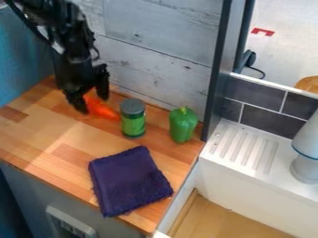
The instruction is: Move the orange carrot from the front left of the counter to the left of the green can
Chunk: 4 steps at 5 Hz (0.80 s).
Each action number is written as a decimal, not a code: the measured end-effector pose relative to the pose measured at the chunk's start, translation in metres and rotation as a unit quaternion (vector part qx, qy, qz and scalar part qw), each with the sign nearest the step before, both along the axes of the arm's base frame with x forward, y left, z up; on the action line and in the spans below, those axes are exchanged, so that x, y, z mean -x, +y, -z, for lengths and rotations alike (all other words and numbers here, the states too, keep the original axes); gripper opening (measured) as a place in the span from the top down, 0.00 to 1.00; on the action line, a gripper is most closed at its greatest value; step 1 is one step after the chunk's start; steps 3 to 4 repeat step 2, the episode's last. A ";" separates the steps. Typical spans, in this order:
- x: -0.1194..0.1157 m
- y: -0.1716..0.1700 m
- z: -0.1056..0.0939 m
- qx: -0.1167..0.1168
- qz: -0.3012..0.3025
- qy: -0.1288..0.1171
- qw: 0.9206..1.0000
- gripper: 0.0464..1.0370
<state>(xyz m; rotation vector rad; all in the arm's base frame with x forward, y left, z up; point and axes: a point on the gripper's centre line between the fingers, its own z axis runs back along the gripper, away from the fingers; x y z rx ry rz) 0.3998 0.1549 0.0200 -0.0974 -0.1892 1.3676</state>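
Here, low over the table (59, 139) near its wall-side edge: black gripper (94, 105), fingers wide apart. Between and just beyond the tips: orange, carrot-like piece (103, 110), lying flat, long axis slanting from beneath the gripper down-right toward green-labelled can (133, 122). Contact with fingers: cannot tell.

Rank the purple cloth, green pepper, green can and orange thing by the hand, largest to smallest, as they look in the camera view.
1. Purple cloth
2. Green can and green pepper: too alike to rank
3. Orange thing: visible part looks smallest, but the hand may hide some
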 end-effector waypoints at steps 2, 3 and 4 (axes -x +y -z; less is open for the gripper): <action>0.045 -0.020 -0.069 -0.023 0.058 -0.040 0.997 0.03; 0.045 -0.020 -0.069 -0.023 0.058 -0.040 0.997 0.03; 0.045 -0.020 -0.069 -0.023 0.058 -0.040 0.997 0.03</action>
